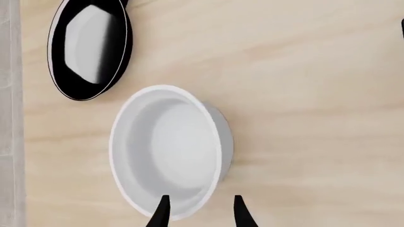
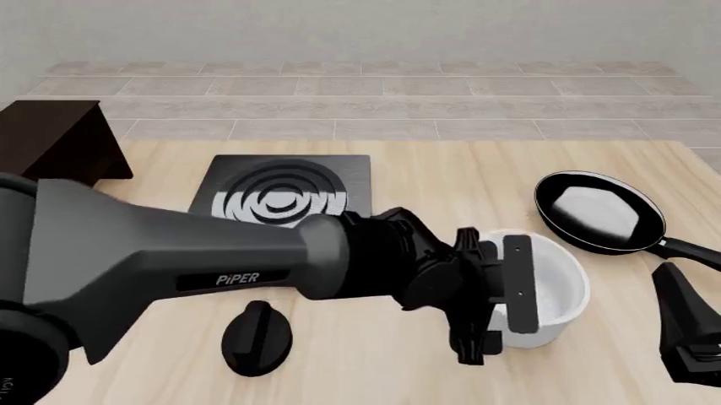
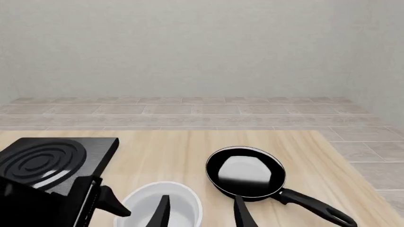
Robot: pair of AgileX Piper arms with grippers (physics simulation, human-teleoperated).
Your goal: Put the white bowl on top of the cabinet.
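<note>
Left wrist view shows the left gripper (image 1: 200,212) with its two dark fingertips (image 1: 162,213) apart, one over the near rim of the white bowl (image 1: 170,151) and the other just outside its wall; nothing is clamped between them. The bowl sits upright on the wooden table (image 1: 303,94), directly ahead of this gripper. Beyond the bowl, near but apart from it, lies the black frying pan (image 1: 90,47) with a white glare in its base.

From the front, the left arm (image 2: 169,266) reaches across to the bowl (image 2: 558,287), with the gripper (image 2: 496,304) at its near-left side. A black knob-like piece (image 2: 257,337) lies on the table under the arm. The right gripper (image 2: 687,337) rests low at the table's right, well clear of the bowl, its fingers apart in its own wrist view (image 3: 200,213). Farther off sits the stove plate (image 2: 282,192), and farthest left the dark cabinet (image 2: 51,139), well apart from the bowl.
</note>
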